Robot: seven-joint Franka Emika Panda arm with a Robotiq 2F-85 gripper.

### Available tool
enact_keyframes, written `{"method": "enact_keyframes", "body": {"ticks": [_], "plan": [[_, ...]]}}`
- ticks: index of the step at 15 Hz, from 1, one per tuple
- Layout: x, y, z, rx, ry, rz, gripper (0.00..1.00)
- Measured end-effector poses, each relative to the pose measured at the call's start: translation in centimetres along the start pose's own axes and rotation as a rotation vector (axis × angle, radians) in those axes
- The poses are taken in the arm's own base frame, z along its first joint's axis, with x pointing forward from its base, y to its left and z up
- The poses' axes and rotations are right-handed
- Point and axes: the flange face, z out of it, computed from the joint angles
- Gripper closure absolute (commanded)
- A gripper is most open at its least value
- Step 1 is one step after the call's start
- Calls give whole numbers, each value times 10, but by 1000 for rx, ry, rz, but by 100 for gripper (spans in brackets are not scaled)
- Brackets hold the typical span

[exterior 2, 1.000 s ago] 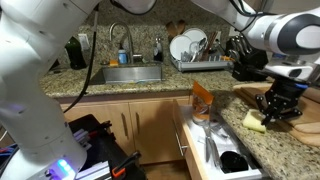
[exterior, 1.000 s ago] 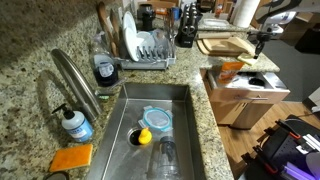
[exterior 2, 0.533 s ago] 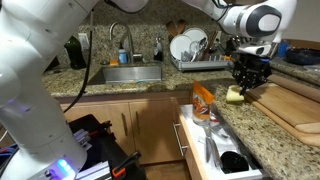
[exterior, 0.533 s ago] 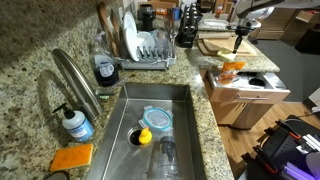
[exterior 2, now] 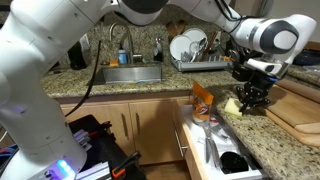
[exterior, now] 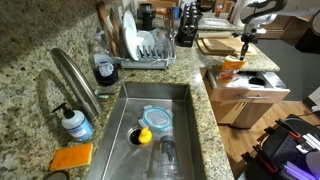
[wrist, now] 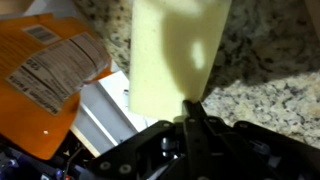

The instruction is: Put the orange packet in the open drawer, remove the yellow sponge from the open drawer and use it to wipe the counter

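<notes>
My gripper [exterior 2: 247, 98] is shut on the pale yellow sponge [exterior 2: 232, 105], which rests on the speckled granite counter [exterior 2: 262, 130] near its edge beside the open drawer [exterior 2: 215, 150]. In the wrist view the sponge [wrist: 175, 50] runs up from the closed fingertips of the gripper [wrist: 190, 106] across the counter [wrist: 272, 60]. The orange packet [exterior 2: 203, 100] stands in the drawer just left of the sponge, and it fills the left of the wrist view as the orange packet [wrist: 45, 72]. In an exterior view the gripper [exterior: 245, 41] hangs behind the packet [exterior: 231, 67] and the drawer [exterior: 252, 92].
A wooden cutting board [exterior 2: 298, 108] lies on the counter right of the gripper. The steel sink [exterior: 160, 125] holds a lid, a glass and a yellow object. A dish rack [exterior: 150, 48], a soap bottle [exterior: 74, 124] and an orange sponge [exterior: 71, 158] stand around it.
The gripper carried the sponge from beside the cutting board leftward to the counter edge by the drawer, then slid slightly nearer. The packet has not moved.
</notes>
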Motion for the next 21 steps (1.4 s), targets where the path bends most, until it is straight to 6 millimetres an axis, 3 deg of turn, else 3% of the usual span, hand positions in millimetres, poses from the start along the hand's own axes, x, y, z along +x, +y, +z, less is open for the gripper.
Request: {"method": "enact_keyframes", "body": {"ticks": [6, 8, 11, 16, 18, 21], "plan": [[19, -31, -5, 139, 5, 9, 100], [35, -44, -6, 190, 45, 27, 100], [75, -65, -2, 227, 141, 92, 100], [159, -97, 10, 246, 297, 211, 100], [180, -104, 13, 243, 319, 240, 100], [167, -105, 10, 311, 285, 211, 100]]}}
